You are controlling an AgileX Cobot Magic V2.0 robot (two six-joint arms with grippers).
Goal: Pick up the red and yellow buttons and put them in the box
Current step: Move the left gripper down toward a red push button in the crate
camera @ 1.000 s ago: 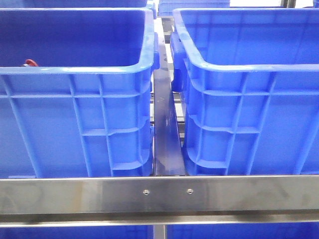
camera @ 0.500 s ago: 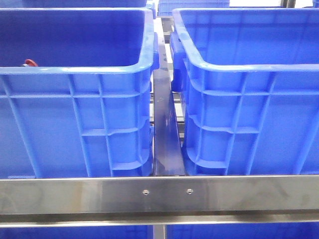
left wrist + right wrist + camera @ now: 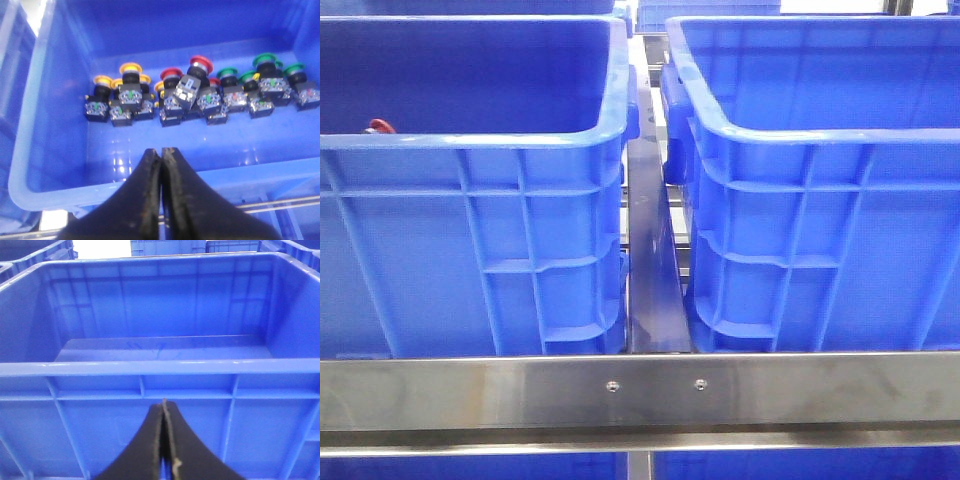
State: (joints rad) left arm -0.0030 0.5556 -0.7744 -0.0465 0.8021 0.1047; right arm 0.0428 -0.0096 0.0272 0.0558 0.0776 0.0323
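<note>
In the left wrist view, the left gripper (image 3: pixel 161 152), jaws pressed together and empty, hangs over the left crate (image 3: pixel 30 150), with the red buttons (image 3: pixel 171 74) and yellow buttons (image 3: pixel 131 67) lying at its twelve o'clock, while the right gripper (image 3: pixel 164 405), likewise closed, faces the right crate (image 3: pixel 160 367).

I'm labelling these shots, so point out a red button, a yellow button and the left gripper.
red button (image 3: pixel 171 73), left wrist view, on its red cap.
yellow button (image 3: pixel 131 67), left wrist view, on its yellow cap.
left gripper (image 3: pixel 161 152), left wrist view, where the closed fingertips meet.
</note>
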